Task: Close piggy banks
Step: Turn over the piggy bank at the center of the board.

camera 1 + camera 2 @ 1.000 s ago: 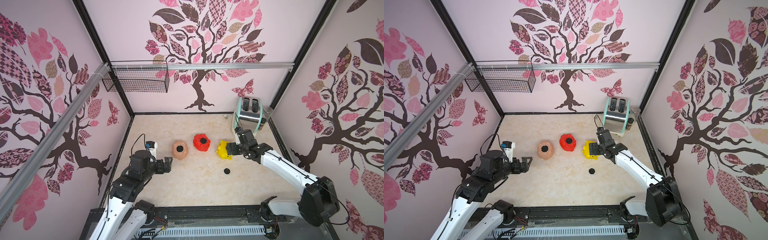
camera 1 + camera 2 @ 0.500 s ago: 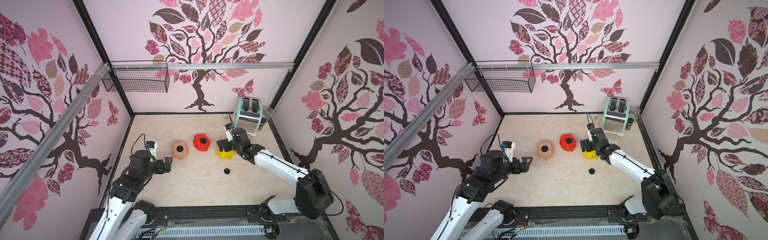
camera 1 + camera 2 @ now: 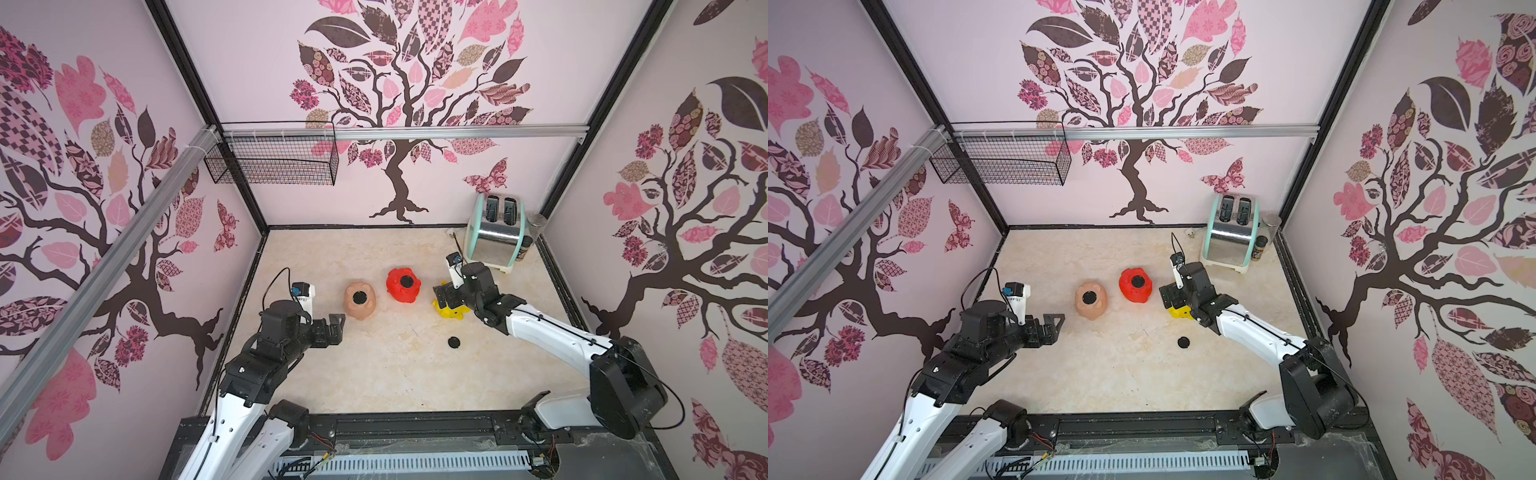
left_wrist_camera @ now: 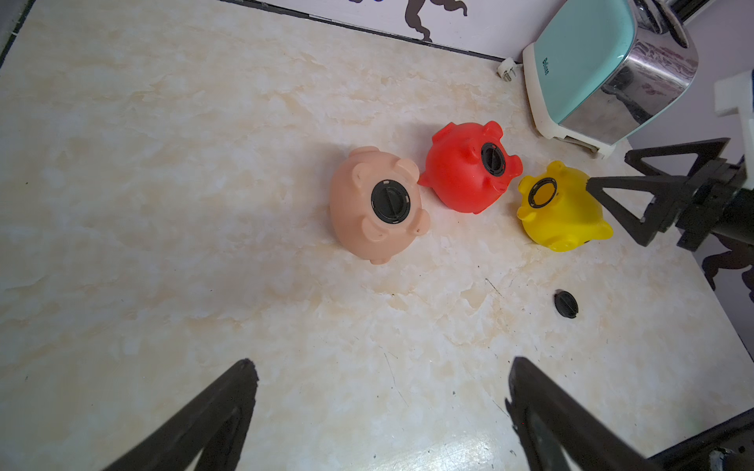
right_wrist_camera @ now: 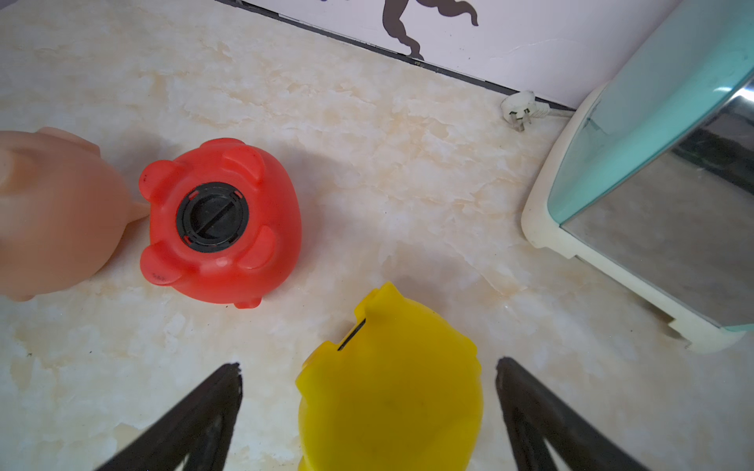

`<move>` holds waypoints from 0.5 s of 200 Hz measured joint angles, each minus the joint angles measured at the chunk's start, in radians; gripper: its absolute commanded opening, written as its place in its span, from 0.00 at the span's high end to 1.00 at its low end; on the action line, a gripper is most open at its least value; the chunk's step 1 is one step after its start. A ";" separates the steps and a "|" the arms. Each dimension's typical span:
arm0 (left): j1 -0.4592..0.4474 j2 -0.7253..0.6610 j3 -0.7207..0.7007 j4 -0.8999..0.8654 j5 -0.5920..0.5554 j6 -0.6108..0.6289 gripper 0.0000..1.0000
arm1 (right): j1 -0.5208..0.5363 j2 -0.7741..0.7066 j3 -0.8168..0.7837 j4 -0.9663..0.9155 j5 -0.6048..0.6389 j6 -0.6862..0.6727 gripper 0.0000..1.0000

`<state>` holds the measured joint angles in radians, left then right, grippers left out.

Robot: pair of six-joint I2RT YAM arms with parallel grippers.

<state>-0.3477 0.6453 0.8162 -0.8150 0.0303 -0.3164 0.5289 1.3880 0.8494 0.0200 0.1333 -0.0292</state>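
Right wrist, right hand spread wide around yellow piggy bank

Lighting's bright and even all round, soft and diffuse, coming from overhead as far as I can tell. Shadows are faint, just soft grey smudges on the tabletop beside the red pig and the yellow pig in the right wrist view. There's a whitish sheen on the marble close to the lens in the left wrist view, and the toaster chrome throws mirror reflections.

Both top views are wide-angle, so the black frame posts splay out toward the corners. Wrist views are sharp mid-frame, but the fingers of the right claw and the fingers of the left claw go soft-edged right up against the lens.
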 measured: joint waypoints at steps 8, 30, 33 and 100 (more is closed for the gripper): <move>0.000 0.000 0.000 0.000 0.000 0.000 0.02 | 0.001 0.000 0.000 0.005 -0.005 -0.003 0.00; 0.000 0.000 0.000 0.000 0.000 0.000 0.02 | 0.008 0.000 0.000 0.014 -0.006 -0.013 0.00; 0.000 0.000 0.000 0.000 0.000 0.000 0.02 | 0.009 0.000 0.000 0.014 -0.005 -0.014 0.00; 0.000 0.000 0.000 0.000 0.000 0.000 0.02 | 0.032 0.045 0.002 0.014 0.024 -0.016 0.00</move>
<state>-0.3477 0.6449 0.8162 -0.8150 0.0299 -0.3164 0.5610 1.4334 0.8509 0.0345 0.1577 -0.0456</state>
